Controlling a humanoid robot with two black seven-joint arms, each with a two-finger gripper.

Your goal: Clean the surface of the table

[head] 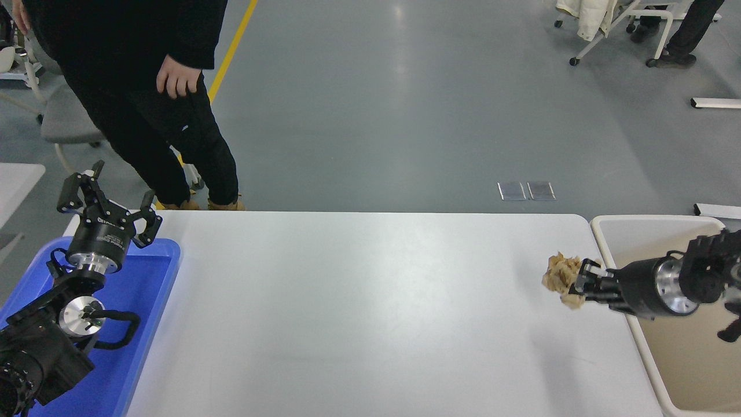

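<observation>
The white table surface fills the lower middle of the head view. My right gripper is shut on a crumpled brown paper ball and holds it above the table's right end, close to the beige bin. My left gripper is open and parked at the lower left, over the far end of the blue tray.
A person in black clothes stands at the table's far left corner, one hand hanging down. Grey chairs stand behind the person. The beige bin sits against the table's right edge.
</observation>
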